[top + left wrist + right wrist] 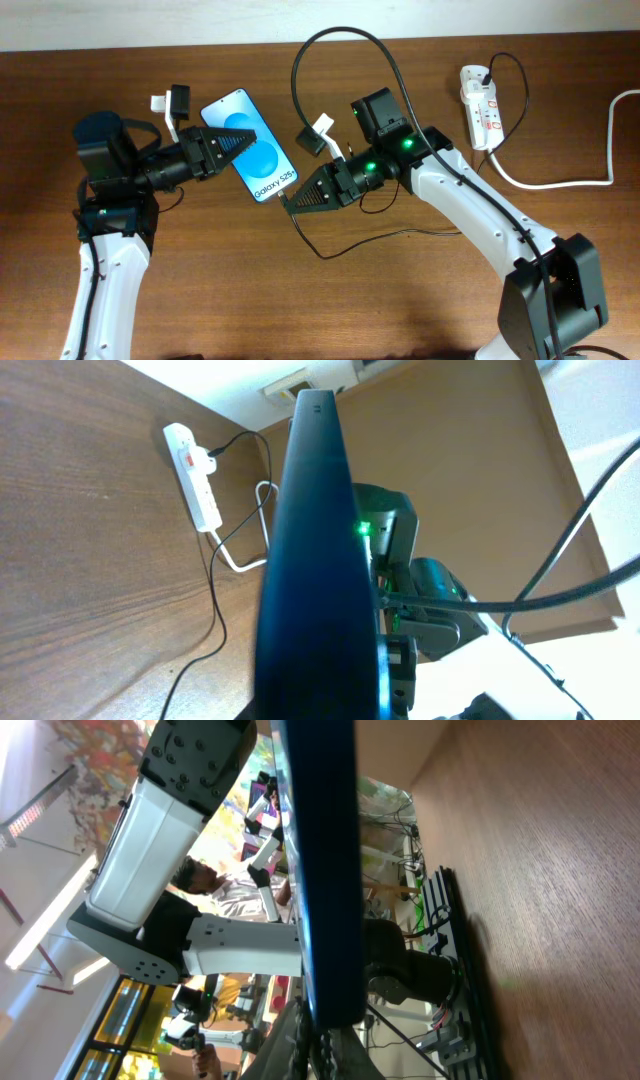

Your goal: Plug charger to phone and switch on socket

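Left wrist view. The phone [315, 560], seen edge-on as a dark, narrow band, runs through the centre from 12 o'clock to 6 o'clock, widening toward the bottom, with a thin blue gleam on its lower right edge. At 10 o'clock the white socket [196, 475] lies on the wooden table [90, 580], with red marks on its switches. The charger [216, 452], its black plug seated in the socket, loops toward 11 o'clock, then trails down to 7 o'clock. A thick white cord [238, 563] leaves the socket's lower end toward the phone. Behind the phone, at 4 o'clock, part of the right arm [400, 545] shows a green light [363, 528]; black cables [570, 595] sweep across 3 o'clock
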You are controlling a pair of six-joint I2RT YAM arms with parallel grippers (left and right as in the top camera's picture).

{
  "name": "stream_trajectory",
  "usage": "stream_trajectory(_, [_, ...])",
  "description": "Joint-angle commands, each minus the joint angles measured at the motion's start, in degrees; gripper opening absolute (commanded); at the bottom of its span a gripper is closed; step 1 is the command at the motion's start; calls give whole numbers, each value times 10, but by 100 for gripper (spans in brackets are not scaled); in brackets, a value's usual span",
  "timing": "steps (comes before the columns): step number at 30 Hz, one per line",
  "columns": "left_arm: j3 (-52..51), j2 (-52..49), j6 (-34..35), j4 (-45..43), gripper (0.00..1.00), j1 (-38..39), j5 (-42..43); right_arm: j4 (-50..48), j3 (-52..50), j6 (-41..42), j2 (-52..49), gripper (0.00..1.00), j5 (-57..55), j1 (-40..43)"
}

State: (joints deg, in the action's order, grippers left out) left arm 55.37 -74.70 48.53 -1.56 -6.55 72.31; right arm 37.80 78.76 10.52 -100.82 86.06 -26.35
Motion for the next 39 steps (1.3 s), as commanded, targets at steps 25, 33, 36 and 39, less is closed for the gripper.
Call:
stream_trajectory(25, [6,0,-35,7,0,15,169,-39,9,-32,-2,4,-73,9])
stream_trajectory(33, [5,0,-45,7,0,15,179,-15,9,-45,-2,4,-73,10])
stream_trajectory(36, [4,0,-45,7,0,15,179,-16,9,-46,-2,4,-73,10])
stream_trajectory(39, [-1,0,-45,7,0,15,179,-16,9,-63,-2,4,-73,12])
